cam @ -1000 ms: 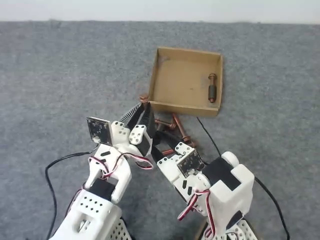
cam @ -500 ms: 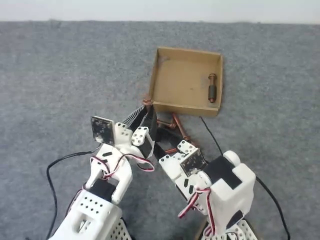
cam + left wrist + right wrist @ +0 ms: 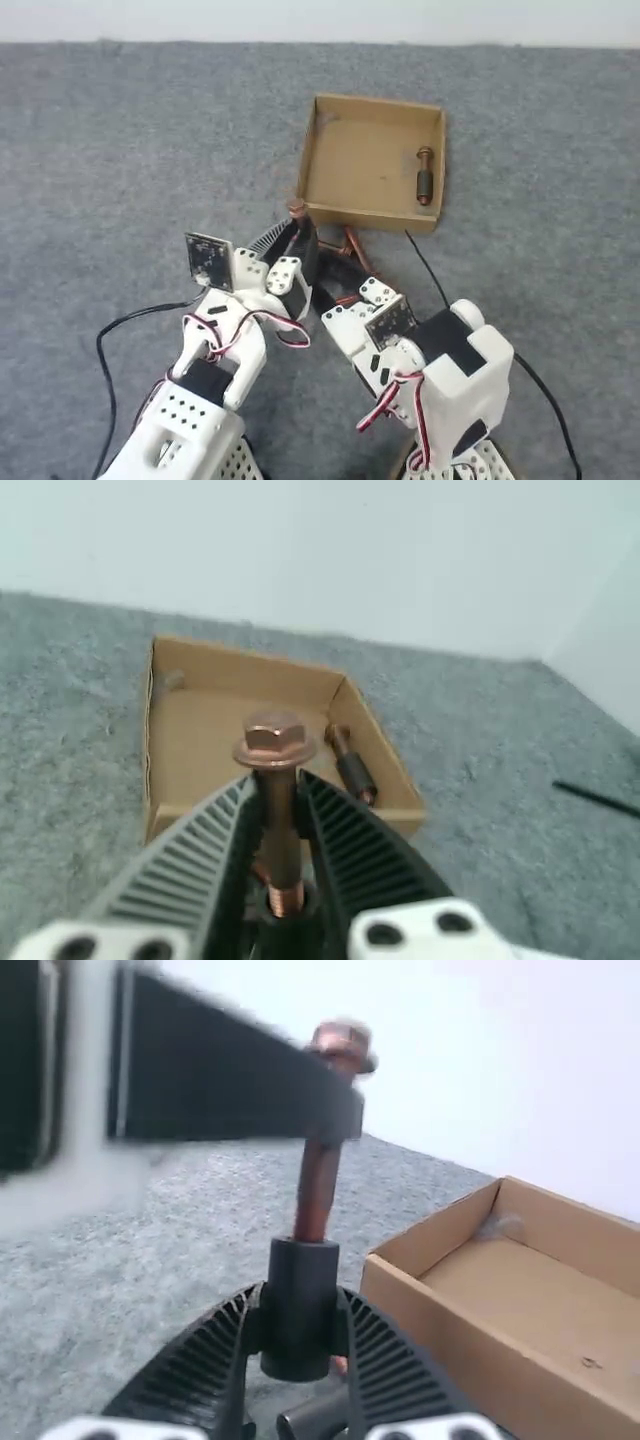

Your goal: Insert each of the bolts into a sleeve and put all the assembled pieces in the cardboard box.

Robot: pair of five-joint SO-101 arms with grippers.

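My left gripper (image 3: 275, 785) clamps one copper hex-head bolt (image 3: 274, 742) by its shank, the threaded tip at the mouth of the one black sleeve (image 3: 299, 1280) that my right gripper (image 3: 298, 1305) pinches upright, just off the box (image 3: 360, 170) at its 7 o'clock corner. One assembled piece (image 3: 425, 177) lies inside by the 3 o'clock wall. I count at least two loose bolts (image 3: 353, 246) on the carpet (image 3: 150, 150) at 6 o'clock.

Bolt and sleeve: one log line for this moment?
left pincer holds bolt | right pincer holds sleeve | bolt tip in sleeve | cardboard box: one assembled piece
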